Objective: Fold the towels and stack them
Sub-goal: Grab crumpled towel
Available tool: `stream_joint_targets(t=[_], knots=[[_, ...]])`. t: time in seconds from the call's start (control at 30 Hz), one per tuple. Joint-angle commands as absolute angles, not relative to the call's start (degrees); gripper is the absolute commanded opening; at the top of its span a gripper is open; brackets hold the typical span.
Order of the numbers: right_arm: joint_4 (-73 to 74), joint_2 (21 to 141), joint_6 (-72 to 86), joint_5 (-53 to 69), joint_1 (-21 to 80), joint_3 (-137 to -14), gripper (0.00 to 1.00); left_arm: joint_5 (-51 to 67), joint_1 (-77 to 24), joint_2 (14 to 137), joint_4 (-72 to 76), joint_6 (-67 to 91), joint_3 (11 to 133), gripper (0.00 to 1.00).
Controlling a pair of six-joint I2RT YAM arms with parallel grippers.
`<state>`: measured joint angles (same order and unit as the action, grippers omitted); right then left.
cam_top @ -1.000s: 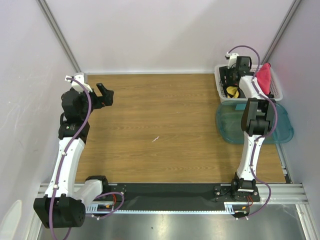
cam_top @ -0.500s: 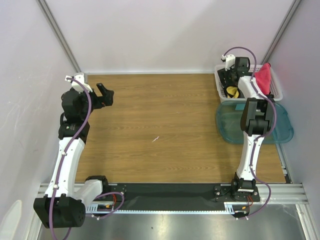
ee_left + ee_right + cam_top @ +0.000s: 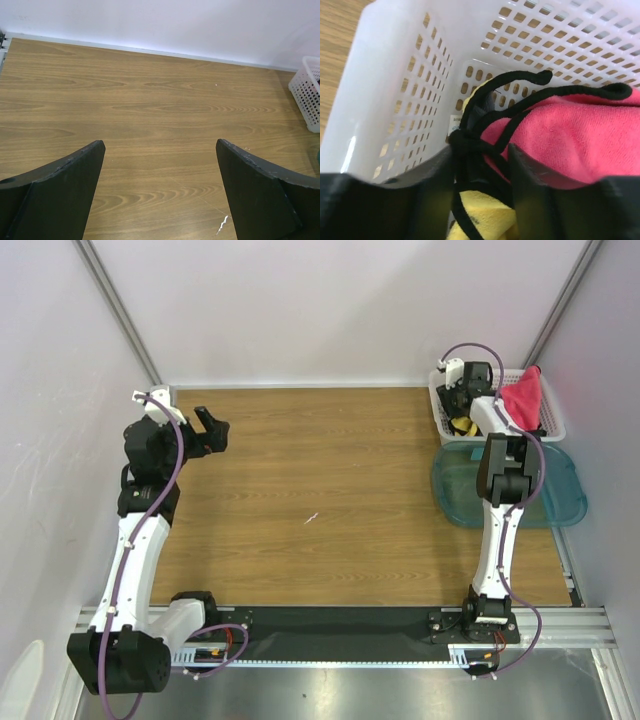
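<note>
On the desk (image 3: 330, 470) the nearest thing is a teal tub (image 3: 560, 502), sitting by the right edge about midway back. Farther back, near the left edge, we see the left pincer (image 3: 213, 426) hanging above bare wood, released, its jaws spread wide with nothing between them. At the far right corner, just behind the tub, stands a white lattice basket (image 3: 405, 100). The right pincer (image 3: 480, 152) reaches down into it, its fingers (image 3: 436, 192) either side of a bunch of black edging; whether they pinch it or merely flank it we cannot tell. Both towels lie in the basket: a yellow towel (image 3: 485, 215) low down, and a pink towel (image 3: 560, 135) heaped over it, rising above the rim.
</note>
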<state>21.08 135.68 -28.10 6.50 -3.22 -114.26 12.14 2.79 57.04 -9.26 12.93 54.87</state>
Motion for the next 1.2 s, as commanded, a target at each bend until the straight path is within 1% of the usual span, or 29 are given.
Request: stream_joint_targets(t=[0.0,0.03,0.1,0.17,0.2,0.27,0.5,0.7,1.17], knots=[[16.6,136.4,-26.9,4.7,-3.4,-118.1,0.43,12.5,3.0,57.0,-8.0,11.6,56.2,1.00],[16.1,136.5,-25.9,4.7,-3.6,-118.3,0.34,12.4,3.1,56.9,-8.0,11.6,56.2,1.00],[14.5,136.8,-24.9,4.8,-4.0,-118.4,0.23,12.4,3.0,57.0,-7.9,11.6,56.3,1.00],[13.8,136.8,-23.6,4.7,-4.2,-118.7,0.17,12.1,3.1,57.0,-7.9,11.5,56.3,1.00],[13.3,136.7,-23.1,4.5,-4.3,-118.7,0.11,12.2,3.1,57.0,-7.9,11.4,56.3,1.00],[12.3,136.0,-21.8,4.1,-4.6,-118.7,0.01,12.3,3.1,57.1,-7.8,11.4,56.3,1.00],[10.4,132.4,-17.0,2.9,-6.0,-119.5,0.00,12.7,3.1,57.0,-8.0,11.1,56.5,1.00],[8.8,127.0,-14.3,0.1,-6.1,-119.6,0.00,13.7,3.1,56.7,-8.1,10.9,56.6,1.00],[8.4,115.7,-9.1,0.4,-6.1,-118.9,0.00,16.0,3.1,55.1,-8.1,10.4,56.5,1.00]])
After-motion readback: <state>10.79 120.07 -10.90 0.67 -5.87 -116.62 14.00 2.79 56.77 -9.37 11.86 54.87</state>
